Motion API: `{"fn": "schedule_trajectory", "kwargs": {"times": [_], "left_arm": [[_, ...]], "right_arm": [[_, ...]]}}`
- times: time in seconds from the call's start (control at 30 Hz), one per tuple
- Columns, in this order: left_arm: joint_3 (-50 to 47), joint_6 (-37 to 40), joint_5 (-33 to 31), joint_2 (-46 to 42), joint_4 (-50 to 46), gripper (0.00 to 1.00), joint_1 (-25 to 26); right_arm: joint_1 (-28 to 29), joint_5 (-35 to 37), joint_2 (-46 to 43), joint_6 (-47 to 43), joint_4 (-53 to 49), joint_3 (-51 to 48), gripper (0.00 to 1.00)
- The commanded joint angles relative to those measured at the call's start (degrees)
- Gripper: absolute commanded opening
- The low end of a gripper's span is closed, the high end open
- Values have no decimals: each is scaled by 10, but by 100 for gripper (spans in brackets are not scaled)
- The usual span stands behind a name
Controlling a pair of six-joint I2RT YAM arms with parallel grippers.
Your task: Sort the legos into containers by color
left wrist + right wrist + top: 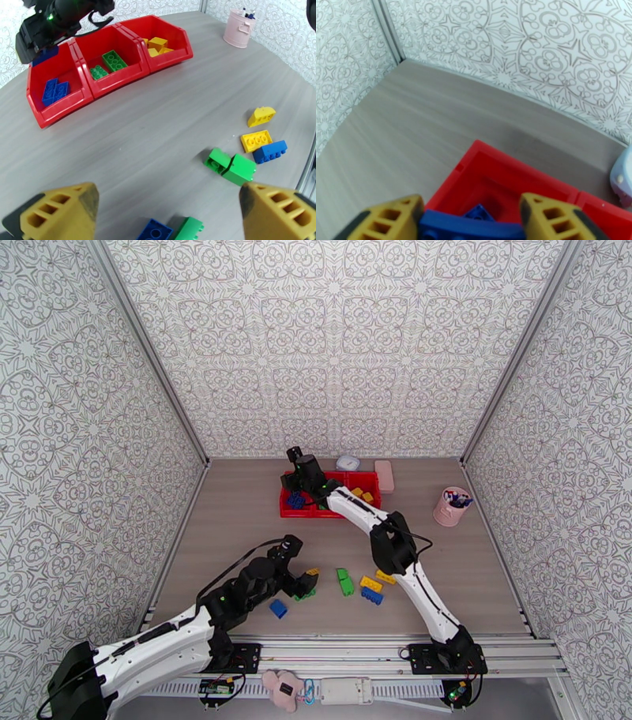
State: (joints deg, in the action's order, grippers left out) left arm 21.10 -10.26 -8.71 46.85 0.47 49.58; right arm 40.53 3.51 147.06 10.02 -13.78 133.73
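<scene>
The right gripper (pixel 470 202) is clamped on a blue brick (pixel 470 229), which spans the gap from one yellow finger to the other. It hangs over the left bin of the red tray (pixel 118 82), short of that bin's far rim. Two more blue legos (pixel 55 90) lie on that bin's floor. The middle bin holds green legos (pixel 108 65), and the right bin holds yellow legos (pixel 158 44). The tray sits toward the far side of the table (pixel 150 118). Behind it are a pale round lidded tub (pixel 347 463) and a pink case (pixel 385 475), and a pink pen cup (pixel 452 507) stands well off to the right.

The left gripper (pixel 168 194) has its fingers spread wide with nothing between them. It hovers low over the near part of the table. Just beneath it lie a loose blue lego (pixel 155 231) and a green lego (pixel 190 228), side by side. Further right, two green pieces (pixel 231 165) touch each other. Beyond them a flat yellow lego (pixel 256 140) lies just beside another blue lego (pixel 269 152), and a sloped yellow lego (pixel 261 116) sits a little apart.
</scene>
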Motion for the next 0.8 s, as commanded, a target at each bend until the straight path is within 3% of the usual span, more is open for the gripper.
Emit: {"fn": "schedule_trajectory", "kwargs": {"times": [0.0,0.17,0.33,0.6,0.77], "left_arm": [[9,-21,-31,-4,-29,98,-7],[31,-80,-103,-6,-89,97,-12],[29,-132,-136,-8,-105,96,-16],[76,-150,-106,7,-215,96,-18],[131,-231,-102,44,-345,93,-22]], "right_arm": [[-2,-14,-27,-13,-28,8,68],[-2,-20,-119,-15,22,-99,81],[-2,-28,-241,-9,106,-270,84],[-2,-33,-451,-22,192,-563,87],[-1,3,-568,-22,195,-723,89]]}}
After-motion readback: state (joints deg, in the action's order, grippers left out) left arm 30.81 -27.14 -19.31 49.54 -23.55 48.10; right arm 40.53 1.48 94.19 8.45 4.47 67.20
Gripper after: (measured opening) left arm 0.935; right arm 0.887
